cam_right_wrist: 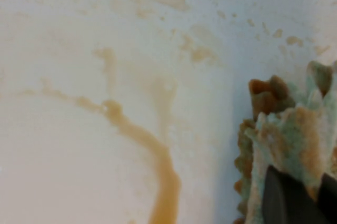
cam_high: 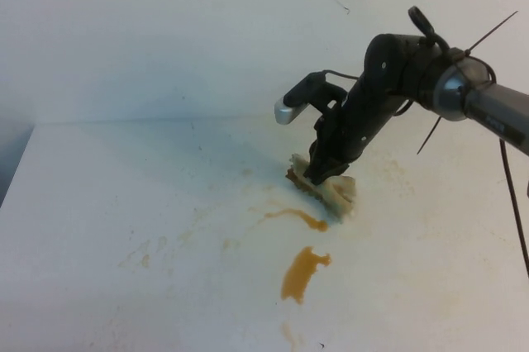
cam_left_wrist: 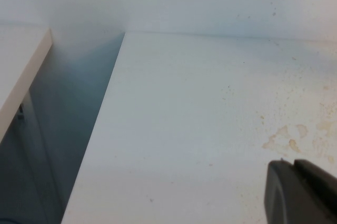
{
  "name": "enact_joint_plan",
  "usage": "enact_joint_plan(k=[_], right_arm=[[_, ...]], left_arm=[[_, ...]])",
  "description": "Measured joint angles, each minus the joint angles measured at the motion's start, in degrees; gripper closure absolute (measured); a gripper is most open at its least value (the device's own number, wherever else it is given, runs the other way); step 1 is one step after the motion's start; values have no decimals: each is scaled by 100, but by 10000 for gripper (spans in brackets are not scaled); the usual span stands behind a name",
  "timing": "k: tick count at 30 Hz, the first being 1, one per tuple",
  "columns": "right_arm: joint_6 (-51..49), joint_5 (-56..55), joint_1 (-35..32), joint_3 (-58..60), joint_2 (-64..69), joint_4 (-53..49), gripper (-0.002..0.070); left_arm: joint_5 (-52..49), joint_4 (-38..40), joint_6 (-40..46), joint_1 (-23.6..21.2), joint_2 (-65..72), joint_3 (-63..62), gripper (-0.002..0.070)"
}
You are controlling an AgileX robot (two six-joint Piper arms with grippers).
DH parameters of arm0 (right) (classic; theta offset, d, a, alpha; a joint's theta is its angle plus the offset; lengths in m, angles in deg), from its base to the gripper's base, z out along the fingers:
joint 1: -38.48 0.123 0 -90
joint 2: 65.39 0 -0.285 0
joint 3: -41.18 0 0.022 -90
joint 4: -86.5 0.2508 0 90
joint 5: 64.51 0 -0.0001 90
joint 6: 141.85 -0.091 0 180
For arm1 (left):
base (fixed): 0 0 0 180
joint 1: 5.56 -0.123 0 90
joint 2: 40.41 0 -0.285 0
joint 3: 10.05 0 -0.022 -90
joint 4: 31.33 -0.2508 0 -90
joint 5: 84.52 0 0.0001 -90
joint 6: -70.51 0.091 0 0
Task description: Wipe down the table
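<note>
White tabletop (cam_high: 124, 203) carries an orange spill (cam_high: 302, 273) near centre. Just beyond it, the right end effector (cam_high: 325, 174) is clamped on a stained cloth (cam_high: 340, 191) and presses it down. From the left wrist, the left end effector (cam_left_wrist: 300, 190) hovers over the tabletop's left side, and I cannot tell its opening. From the right wrist, the cloth (cam_right_wrist: 287, 134) looks soft, soaked and light, so pinching its bunched top seems right.
</note>
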Motion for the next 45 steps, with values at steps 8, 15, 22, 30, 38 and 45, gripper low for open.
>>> enact_joint_plan(k=[8,15,22,30,38,45], right_arm=[[262,340,108,-22,153,100,647],[490,595,451,169,153,323,647],[556,560,826,693,-110,396,647],[863,195,1024,1681,-813,743,647],[1366,-319,1037,2328,-1523,2082,647],[1435,-608,1070,3183,-1460,2288,647]], left_arm=[[0,0,0,0,0,0,679],[0,0,0,0,0,0,679],[0,0,0,0,0,0,679],[0,0,0,0,0,0,679],[0,0,0,0,0,0,678],[0,0,0,0,0,0,679]])
